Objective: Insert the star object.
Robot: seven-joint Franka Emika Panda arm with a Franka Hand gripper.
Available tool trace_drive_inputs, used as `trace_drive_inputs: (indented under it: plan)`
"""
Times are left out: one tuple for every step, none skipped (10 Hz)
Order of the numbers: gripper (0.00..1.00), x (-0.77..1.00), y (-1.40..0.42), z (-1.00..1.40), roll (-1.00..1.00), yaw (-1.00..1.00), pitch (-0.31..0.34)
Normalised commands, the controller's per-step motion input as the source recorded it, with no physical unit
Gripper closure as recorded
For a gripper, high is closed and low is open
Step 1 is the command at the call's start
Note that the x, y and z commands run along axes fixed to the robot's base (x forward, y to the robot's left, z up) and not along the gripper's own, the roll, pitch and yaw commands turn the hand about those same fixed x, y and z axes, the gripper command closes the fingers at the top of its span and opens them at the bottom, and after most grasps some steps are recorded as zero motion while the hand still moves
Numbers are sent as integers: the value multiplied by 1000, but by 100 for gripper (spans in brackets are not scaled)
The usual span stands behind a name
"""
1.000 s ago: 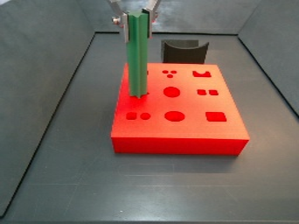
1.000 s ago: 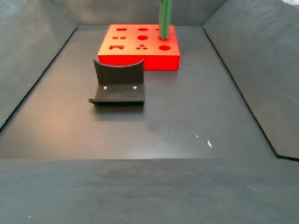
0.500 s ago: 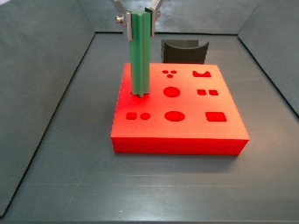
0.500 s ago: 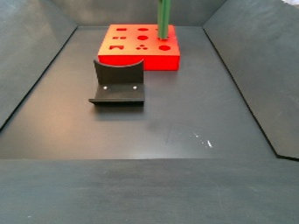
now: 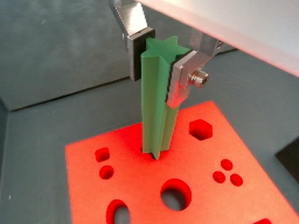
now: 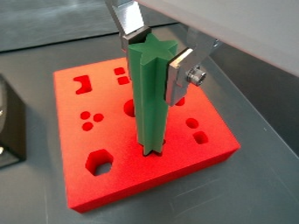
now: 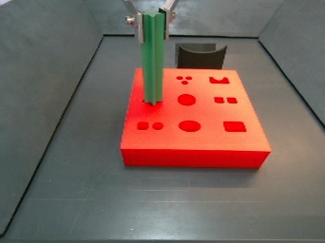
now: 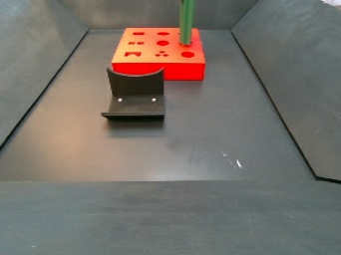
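**Peg upright over the red block, clamped at its top**

The gripper (image 5: 160, 59) is above the red block (image 7: 203, 133), its silver fingers (image 5: 186, 77) closed on the upper end of the green peg (image 5: 156, 105). The star-shaped top of the peg shows between the plates in both wrist views (image 6: 152, 48). The peg hangs upright, much longer than the block is thick. Its lower tip is down at the block's top face, at a hole near one edge of the block (image 6: 149, 149); whether the tip is already inside the hole or only resting at its mouth cannot be told.

In a side view the peg (image 7: 152, 59) meets the block near its left side, with the gripper (image 7: 148, 13) mostly cut off at the top of the frame. In a side view from across the bin the peg (image 8: 186, 24) shows only as a thin green bar rising from the block (image 8: 160, 55).

The block's top carries many other cut-outs: round holes (image 7: 188, 99), a square (image 7: 234, 125), a hexagon (image 6: 100, 161), small dot groups (image 7: 187, 79) and a notched shape (image 7: 219, 82). None is covered by the fingers.

A dark curved holder (image 7: 200, 55) stands just beside the block, on the bin floor (image 8: 186, 159). In the view from across the bin it is the fixture (image 8: 135, 93), standing a little clear of the block's near face. It is well clear of the peg. Grey sloped walls (image 7: 64, 114) ring the floor.
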Motion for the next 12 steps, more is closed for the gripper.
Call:
trace_drive_inputs:
  plan:
    - [100, 0, -66, -26, 0, -511, 1]
    - [100, 0, -57, 0, 0, -463, 0]
    - [100, -49, -43, 0, 0, -169, 0]
    - [100, 0, 0, 0, -4, 0, -1]
    - [100, 6, 0, -200, 0, 0, 0]
    - [100, 0, 0, -520, 130, -100, 26]
    - [100, 54, 0, -614, 253, -137, 114]
    - [100, 69, 0, -589, 229, -169, 104]
    - [100, 86, -51, -460, 267, -34, 144]
    - [100, 109, -134, -397, 261, -106, 139]
    - [100, 57, -43, -520, 70, -151, 31]
    - [100, 0, 0, -731, 0, -146, 0]
